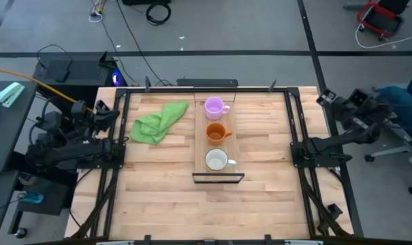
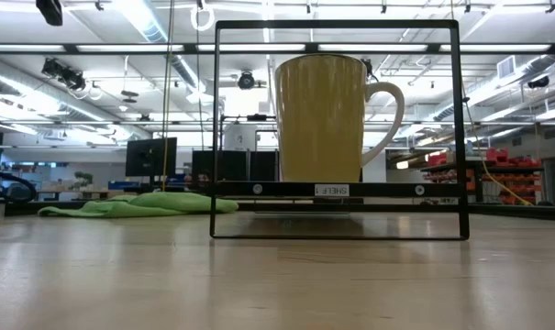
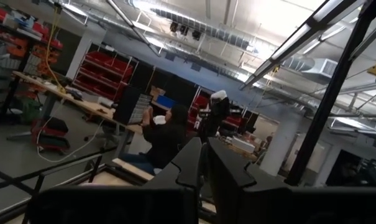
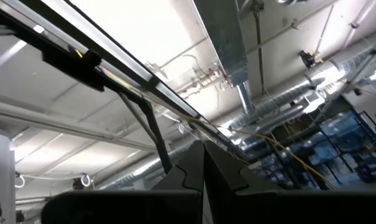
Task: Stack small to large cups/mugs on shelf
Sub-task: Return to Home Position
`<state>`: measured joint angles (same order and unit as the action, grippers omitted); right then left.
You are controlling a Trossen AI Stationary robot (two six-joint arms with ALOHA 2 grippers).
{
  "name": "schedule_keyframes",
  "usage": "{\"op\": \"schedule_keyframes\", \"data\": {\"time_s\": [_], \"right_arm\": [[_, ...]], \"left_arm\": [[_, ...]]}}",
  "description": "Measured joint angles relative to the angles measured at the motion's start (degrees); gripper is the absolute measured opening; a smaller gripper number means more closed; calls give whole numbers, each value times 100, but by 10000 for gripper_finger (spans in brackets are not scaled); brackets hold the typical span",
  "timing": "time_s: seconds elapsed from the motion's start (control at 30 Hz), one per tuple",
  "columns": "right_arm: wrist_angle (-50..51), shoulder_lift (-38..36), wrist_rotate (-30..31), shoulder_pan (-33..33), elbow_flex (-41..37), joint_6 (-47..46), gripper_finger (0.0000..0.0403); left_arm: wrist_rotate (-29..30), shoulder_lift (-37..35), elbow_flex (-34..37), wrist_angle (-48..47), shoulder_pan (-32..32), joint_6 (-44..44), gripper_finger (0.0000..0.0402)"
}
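Observation:
Three mugs stand upright in a row on the light-wood shelf [image 1: 199, 146] at the table's middle: the light purple mug [image 1: 214, 106] at the far end, the orange mug [image 1: 216, 132] in the middle, the yellow mug [image 1: 216, 160] nearest. In the low view the yellow mug [image 2: 321, 119] stands on the shelf inside the black end frame [image 2: 460, 137]. My left gripper [image 3: 204, 163] is shut and empty, moving high over the table's left edge. My right gripper [image 4: 203, 163] is shut and empty, moving in the air off the right edge.
A crumpled green cloth [image 1: 158, 122] lies on the tabletop left of the shelf's far end; it also shows in the low view [image 2: 139, 203]. A person [image 3: 163, 134] sits in the room beyond the table. Black frame rails [image 1: 120, 136] run along the table's sides.

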<state>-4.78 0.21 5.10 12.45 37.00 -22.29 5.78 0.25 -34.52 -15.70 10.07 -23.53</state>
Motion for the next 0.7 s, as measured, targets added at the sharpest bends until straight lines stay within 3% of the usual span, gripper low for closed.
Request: {"op": "schedule_keyframes", "data": {"time_s": [0.47,0.7], "right_arm": [[-2446,4,-105,0,-2174,-681,14],[-3456,4,-105,0,-3006,-953,14]], "left_arm": [[-9,2,1954,1955,0,-589,32],[-104,0,2504,2614,0,-803,34]]}}
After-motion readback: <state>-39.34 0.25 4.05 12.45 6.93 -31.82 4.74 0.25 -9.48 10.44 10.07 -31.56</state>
